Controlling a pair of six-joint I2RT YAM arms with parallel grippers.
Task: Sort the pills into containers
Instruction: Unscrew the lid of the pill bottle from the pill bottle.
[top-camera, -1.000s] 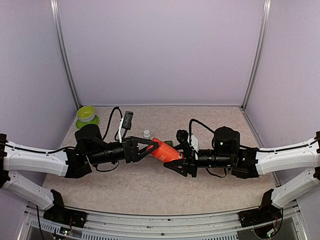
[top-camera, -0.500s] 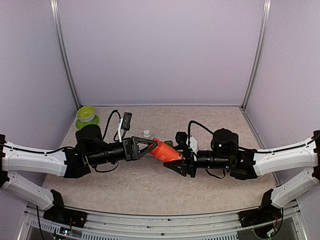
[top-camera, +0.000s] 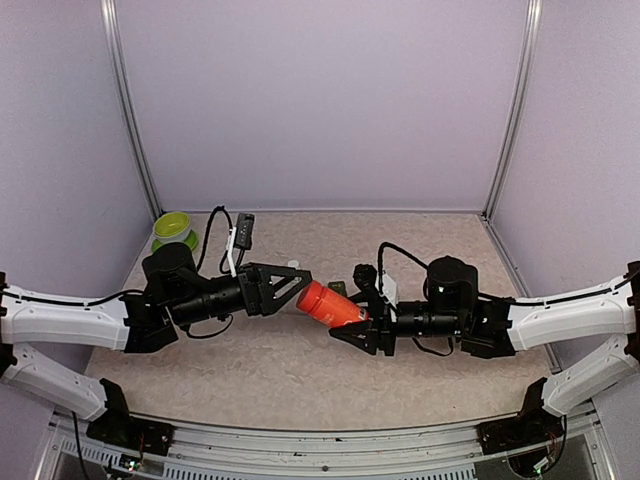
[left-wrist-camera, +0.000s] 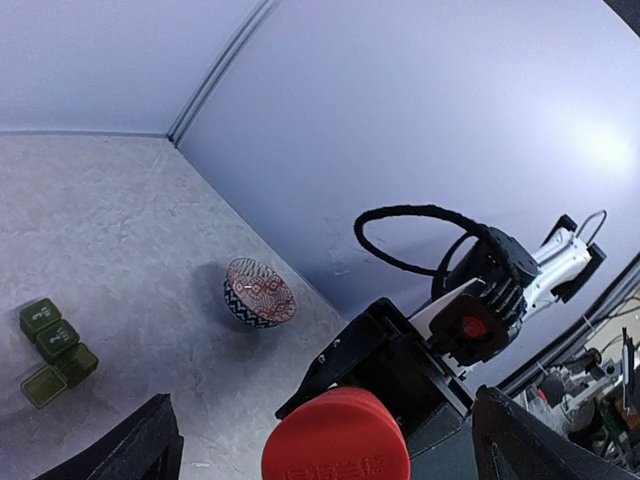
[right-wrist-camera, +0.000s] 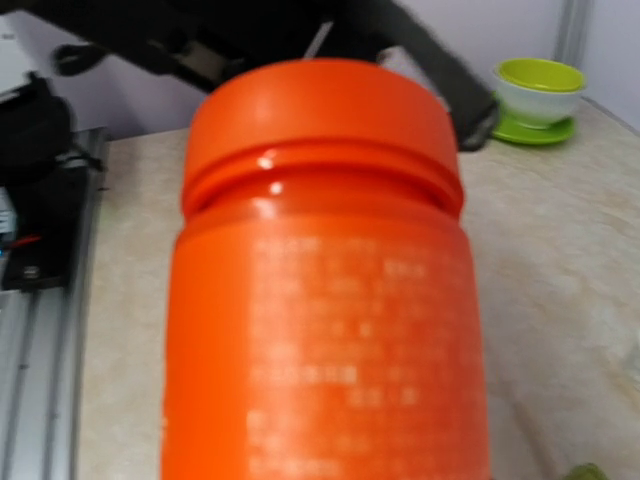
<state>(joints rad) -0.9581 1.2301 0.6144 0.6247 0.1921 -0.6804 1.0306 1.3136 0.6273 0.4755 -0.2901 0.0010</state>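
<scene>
An orange pill bottle (top-camera: 325, 302) with its cap on lies tilted above the table, and my right gripper (top-camera: 347, 318) is shut on its body. The bottle fills the right wrist view (right-wrist-camera: 320, 280) and hides the right fingers there. My left gripper (top-camera: 298, 288) is open just left of the cap, its jaws standing apart on either side without touching it. In the left wrist view the cap (left-wrist-camera: 335, 438) faces me between the fingers (left-wrist-camera: 150, 445). The dark green containers (left-wrist-camera: 55, 345) sit on the table, seen also behind the bottle (top-camera: 338, 287). No pills show.
A lime-green bowl (top-camera: 172, 228) on a green saucer stands at the back left corner of the table (top-camera: 300, 370), also in the right wrist view (right-wrist-camera: 540, 85). A red-and-blue patterned bowl (left-wrist-camera: 260, 292) sits near the containers. A small white-capped item (top-camera: 294, 265) lies behind the left fingers.
My left gripper has opened wide and drawn back to the left, off the bottle's cap end. The bottle stays in my right gripper, barely moved.
</scene>
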